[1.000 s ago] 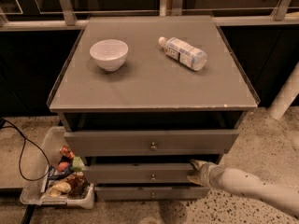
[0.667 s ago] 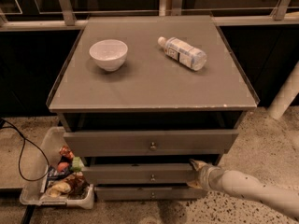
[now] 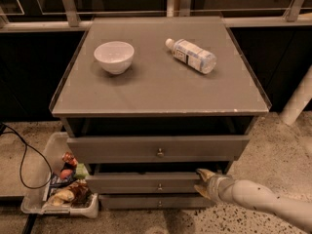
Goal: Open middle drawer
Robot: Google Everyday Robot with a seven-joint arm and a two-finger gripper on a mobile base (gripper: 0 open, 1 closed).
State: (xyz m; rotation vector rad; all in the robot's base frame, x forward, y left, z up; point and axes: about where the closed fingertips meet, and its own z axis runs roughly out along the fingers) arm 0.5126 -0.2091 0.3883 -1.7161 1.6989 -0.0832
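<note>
My gripper [image 3: 204, 182] sits low at the front of the grey cabinet [image 3: 161, 89], right at the right-hand end of the middle drawer [image 3: 141, 183]. My pale arm [image 3: 263, 201] reaches in from the cabinet's lower right. The gripper is nearly closed, but I cannot tell whether it truly touches the drawer front or only lies just beside it.

The middle drawer is the second of the cabinet's three grey fronts. It lies under the taller top drawer [image 3: 122, 149] and above the slimmest bottom drawer [image 3: 131, 202]. Its small brass knob [image 3: 159, 186] is at the centre of the front, well to the left of my gripper. A dark gap shows along the top edge of the drawer front.

The cabinet's top is a flat, matte grey surface with a thin pale rim. A white bowl [image 3: 113, 56] stands upright on its left half. A clear plastic bottle [image 3: 192, 55] lies on its side on the right half, well apart from the bowl.

Behind the cabinet runs a pale rail [image 3: 273, 21] with dark panes above it. A speckled floor [image 3: 278, 155] spreads around the cabinet's foot. At the cabinet's lower left a clear bin [image 3: 34, 206] holds assorted packets, and a black cable [image 3: 22, 155] loops beside it. A white post [image 3: 298, 101] leans to the cabinet's right.
</note>
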